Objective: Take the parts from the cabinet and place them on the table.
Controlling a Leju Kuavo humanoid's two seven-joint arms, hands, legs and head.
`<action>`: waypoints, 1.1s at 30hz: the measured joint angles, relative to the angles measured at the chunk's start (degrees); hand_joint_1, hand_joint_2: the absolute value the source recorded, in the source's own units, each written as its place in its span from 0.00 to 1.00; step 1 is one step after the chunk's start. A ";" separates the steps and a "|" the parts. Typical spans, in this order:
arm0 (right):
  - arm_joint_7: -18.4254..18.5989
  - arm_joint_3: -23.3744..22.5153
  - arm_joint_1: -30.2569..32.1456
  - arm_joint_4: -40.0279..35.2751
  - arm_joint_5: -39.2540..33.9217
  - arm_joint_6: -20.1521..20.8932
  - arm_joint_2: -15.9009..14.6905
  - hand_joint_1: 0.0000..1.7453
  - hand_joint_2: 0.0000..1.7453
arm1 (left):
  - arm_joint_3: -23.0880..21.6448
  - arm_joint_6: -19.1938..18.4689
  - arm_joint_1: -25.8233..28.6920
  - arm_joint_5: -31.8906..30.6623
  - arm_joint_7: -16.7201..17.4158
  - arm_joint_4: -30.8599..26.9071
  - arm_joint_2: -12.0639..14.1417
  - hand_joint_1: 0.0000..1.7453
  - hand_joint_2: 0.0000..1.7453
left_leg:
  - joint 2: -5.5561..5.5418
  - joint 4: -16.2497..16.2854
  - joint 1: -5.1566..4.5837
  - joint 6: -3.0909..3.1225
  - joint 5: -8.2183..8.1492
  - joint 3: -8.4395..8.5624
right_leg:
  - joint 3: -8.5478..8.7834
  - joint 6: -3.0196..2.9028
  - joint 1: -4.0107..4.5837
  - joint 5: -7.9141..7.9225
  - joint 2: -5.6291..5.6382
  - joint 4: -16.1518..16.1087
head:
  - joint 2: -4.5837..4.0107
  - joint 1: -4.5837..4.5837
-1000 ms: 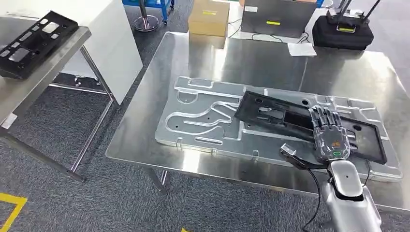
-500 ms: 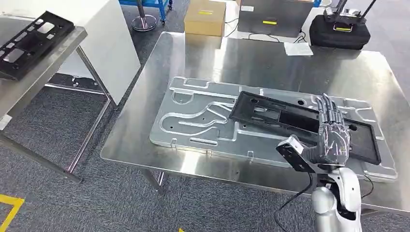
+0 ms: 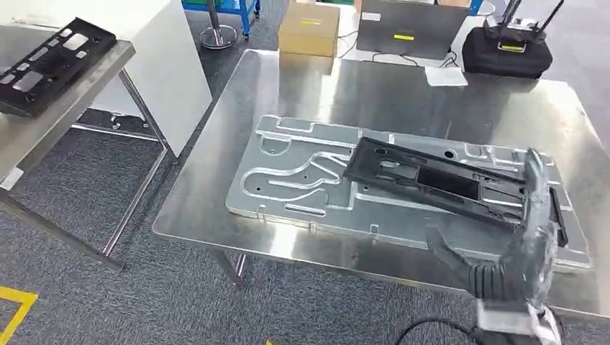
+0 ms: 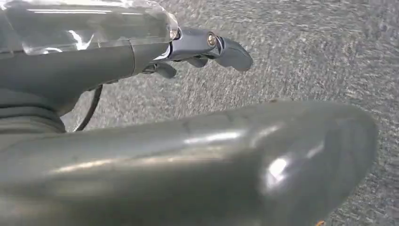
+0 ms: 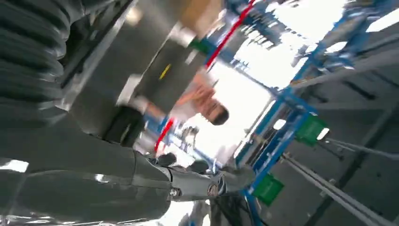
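Grey carpet surrounds the steel tabletop [image 3: 403, 93]; on it I see the machined aluminium plate [image 3: 302, 180] with the black part [image 3: 439, 183] lying flat across its right half, reaching toward the tabletop's right edge; my right robot hand [image 3: 521, 251] is blurred at the near right corner, fingers extended, gripping nothing; my left robot hand [image 4: 202, 47] hangs over carpet, fingers curled in, holding nothing; another black part [image 3: 47, 65] rests on the side table [image 3: 43, 133].
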 joint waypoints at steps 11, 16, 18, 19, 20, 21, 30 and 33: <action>-8.17 -6.12 16.31 -7.45 -25.47 11.37 8.96 0.00 0.00 | 2.90 -0.13 0.19 2.84 0.81 -0.02 -1.27 0.00 0.00 | 0.15 6.81 0.27 -0.71 -8.43 3.02 | -4.80 -2.15 0.60 4.23 -0.17 -0.21 | 0.00 -0.04; -8.59 -11.17 18.72 -7.27 -27.62 8.57 10.99 0.00 0.00 | 3.67 -0.18 -0.25 3.43 1.00 -0.30 -1.64 0.00 0.00 | 0.16 -2.78 -1.03 0.77 -5.73 8.22 | -5.35 -0.44 0.16 6.64 -0.24 -0.83 | 0.00 -0.09; -8.56 -12.09 19.38 -7.23 -27.31 7.45 11.50 0.00 0.00 | 3.76 -0.20 -0.20 3.45 1.07 -0.39 -1.99 0.00 0.00 | 0.43 -4.09 -0.35 1.52 -3.65 7.71 | -5.57 0.23 0.26 7.15 -0.18 -1.13 | 0.00 -0.11; -8.52 -12.49 19.67 -7.10 -27.20 7.14 11.54 0.00 0.00 | 3.78 -0.22 -0.33 3.45 1.11 -0.44 -2.16 0.00 0.00 | 0.78 -4.29 -0.44 1.71 -2.92 7.12 | -5.96 0.46 0.13 5.01 -0.10 -0.45 | 0.02 -0.13; -8.50 -12.98 19.89 -6.95 -27.15 6.95 11.67 0.00 0.00 | 3.78 -0.22 -0.39 3.45 1.11 -0.50 -2.32 0.00 0.00 | 0.89 -4.33 -0.43 2.22 -2.18 6.23 | -6.75 0.50 0.19 0.75 -0.13 2.45 | 0.00 0.07; -8.41 -13.16 19.96 -6.83 -27.15 6.82 11.71 0.00 0.00 | 3.80 -0.24 -0.33 3.45 1.11 -0.55 -2.32 0.00 0.00 | 1.04 -4.33 -0.43 2.37 -1.51 5.31 | -7.55 0.75 0.09 -3.31 -0.14 6.55 | 0.02 0.09; -7.10 -14.84 20.51 -5.09 -26.73 5.23 11.98 0.00 0.00 | 4.06 -0.20 -0.37 3.69 1.29 -0.85 -3.04 0.00 0.00 | 1.39 -0.77 -0.10 0.31 2.29 -2.16 | 6.99 1.34 -0.42 -3.91 0.09 -3.05 | 0.02 -0.02; -5.17 -15.83 20.50 -4.01 -16.46 2.16 12.15 0.00 0.00 | 4.09 -0.15 -0.27 3.63 2.06 -0.92 -3.08 0.00 0.00 | 1.20 -0.95 -0.01 -0.75 3.68 -2.46 | 5.86 0.05 -0.23 -3.18 -0.07 -2.40 | 0.00 0.04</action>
